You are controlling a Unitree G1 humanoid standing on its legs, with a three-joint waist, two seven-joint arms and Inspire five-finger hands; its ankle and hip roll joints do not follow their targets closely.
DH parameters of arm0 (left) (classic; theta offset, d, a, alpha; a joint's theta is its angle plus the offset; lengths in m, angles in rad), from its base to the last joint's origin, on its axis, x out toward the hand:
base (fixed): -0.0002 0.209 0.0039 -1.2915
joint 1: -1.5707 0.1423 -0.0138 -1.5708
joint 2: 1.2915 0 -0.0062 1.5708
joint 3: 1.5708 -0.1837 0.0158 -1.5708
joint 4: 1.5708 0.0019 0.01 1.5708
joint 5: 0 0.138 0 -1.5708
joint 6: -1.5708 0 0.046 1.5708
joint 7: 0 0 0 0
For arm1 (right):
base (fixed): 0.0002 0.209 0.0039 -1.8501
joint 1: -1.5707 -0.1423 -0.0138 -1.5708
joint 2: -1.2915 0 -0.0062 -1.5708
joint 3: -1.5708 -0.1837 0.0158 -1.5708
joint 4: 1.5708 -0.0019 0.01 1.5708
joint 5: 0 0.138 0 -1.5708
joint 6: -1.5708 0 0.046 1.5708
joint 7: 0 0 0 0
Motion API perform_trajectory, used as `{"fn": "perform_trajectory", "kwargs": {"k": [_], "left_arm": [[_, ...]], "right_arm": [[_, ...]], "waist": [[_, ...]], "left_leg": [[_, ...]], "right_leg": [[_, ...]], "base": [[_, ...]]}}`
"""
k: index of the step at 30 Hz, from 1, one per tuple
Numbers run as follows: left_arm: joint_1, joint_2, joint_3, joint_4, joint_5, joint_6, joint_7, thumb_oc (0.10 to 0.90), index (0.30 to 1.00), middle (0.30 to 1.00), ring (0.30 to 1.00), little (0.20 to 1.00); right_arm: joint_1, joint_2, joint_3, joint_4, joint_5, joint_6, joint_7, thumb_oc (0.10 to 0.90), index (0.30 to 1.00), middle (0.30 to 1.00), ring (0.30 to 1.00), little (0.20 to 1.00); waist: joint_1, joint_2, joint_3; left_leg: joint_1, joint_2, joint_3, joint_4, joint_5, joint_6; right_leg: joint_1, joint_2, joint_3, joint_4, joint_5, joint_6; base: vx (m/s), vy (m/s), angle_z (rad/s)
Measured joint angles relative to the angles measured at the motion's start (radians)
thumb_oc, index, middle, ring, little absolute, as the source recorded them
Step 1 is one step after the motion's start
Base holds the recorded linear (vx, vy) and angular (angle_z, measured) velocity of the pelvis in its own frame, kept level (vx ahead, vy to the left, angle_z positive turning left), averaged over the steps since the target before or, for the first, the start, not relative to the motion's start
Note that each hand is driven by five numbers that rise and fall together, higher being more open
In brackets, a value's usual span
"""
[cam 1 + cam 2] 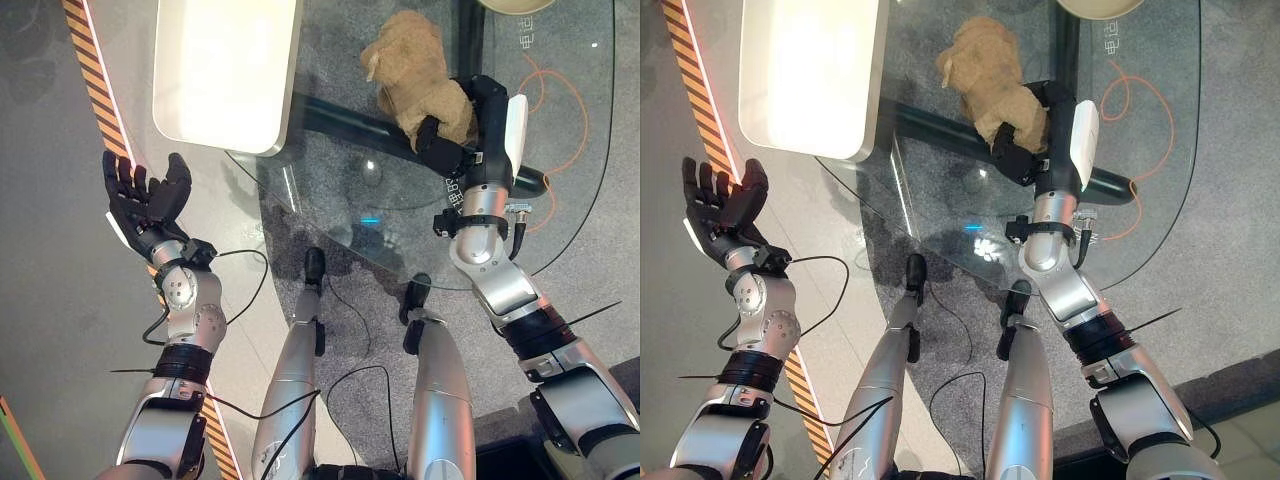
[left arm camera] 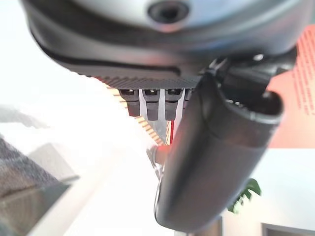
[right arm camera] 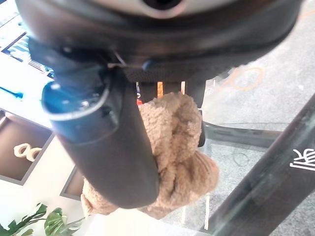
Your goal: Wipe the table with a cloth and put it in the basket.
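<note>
A tan fuzzy cloth (image 1: pixel 415 75) is held bunched above the round glass table (image 1: pixel 560 180). My right hand (image 1: pixel 462 125) is curled round the cloth's near end, thumb and fingers pinching it; the right wrist view shows the cloth (image 3: pixel 179 147) bulging past the thumb (image 3: pixel 106 142). My left hand (image 1: pixel 145 195) hangs raised out beyond the table's left side, over the floor, with straight fingers and nothing in it. In the left wrist view the left hand (image 2: pixel 211 162) holds nothing.
A white rectangular tray-like container (image 1: pixel 225 70) sits at the table's far left. A pale round rim (image 1: pixel 515 5) peeks in at the top edge. An orange cable (image 1: pixel 570 110) loops under the glass. Striped tape (image 1: pixel 95 80) runs along the floor on the left.
</note>
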Motion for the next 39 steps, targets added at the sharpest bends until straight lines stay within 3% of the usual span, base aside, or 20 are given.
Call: {"fn": "perform_trajectory", "kwargs": {"k": [10, 16, 27, 39], "left_arm": [[0.034, -0.009, -0.006, -0.210, -0.012, 0.015, -0.144, 0.800, 0.900, 0.900, 0.900, 0.900], [0.043, -0.009, -0.008, -0.248, -0.050, 0.040, -0.227, 0.800, 0.900, 0.900, 0.900, 0.900], [0.043, -0.009, -0.025, -0.288, -0.138, 0.132, -0.352, 0.800, 0.900, 0.900, 0.900, 0.900], [0.040, 0.027, -0.069, -0.320, -0.280, 0.234, -0.416, 0.800, 0.900, 0.900, 0.900, 0.900]], "right_arm": [[0.049, 0.021, -0.029, -0.112, -0.022, -0.033, 0.012, 0.100, 0.300, 0.300, 0.300, 0.200], [0.070, 0.021, -0.043, -0.145, -0.039, -0.067, 0.039, 0.100, 0.300, 0.300, 0.300, 0.200], [0.073, 0.019, -0.043, -0.185, -0.038, -0.097, 0.104, 0.100, 0.300, 0.300, 0.300, 0.200], [0.073, 0.017, -0.030, -0.246, 0.009, -0.124, 0.197, 0.100, 0.300, 0.300, 0.300, 0.200]], "waist": [[-0.001, -0.001, 0.000], [-0.004, -0.001, 0.000], [-0.007, -0.002, 0.000], [-0.019, -0.006, 0.000]], "left_leg": [[0.000, 0.000, 0.001, 0.000, -0.001, 0.001], [0.000, 0.000, 0.001, 0.000, -0.002, 0.002], [-0.003, 0.000, 0.002, -0.001, -0.002, 0.002], [-0.004, 0.000, 0.005, -0.001, -0.001, 0.001]], "right_leg": [[0.000, 0.000, -0.001, 0.001, 0.000, 0.000], [0.000, 0.000, -0.001, 0.001, 0.000, 0.000], [-0.001, 0.000, -0.001, -0.004, -0.001, 0.001], [-0.001, -0.001, 0.000, -0.007, -0.001, 0.002]], "base": [[0.00, 0.000, 0.00], [0.00, 0.000, 0.00], [0.00, 0.000, 0.00], [0.00, 0.000, 0.00]]}}
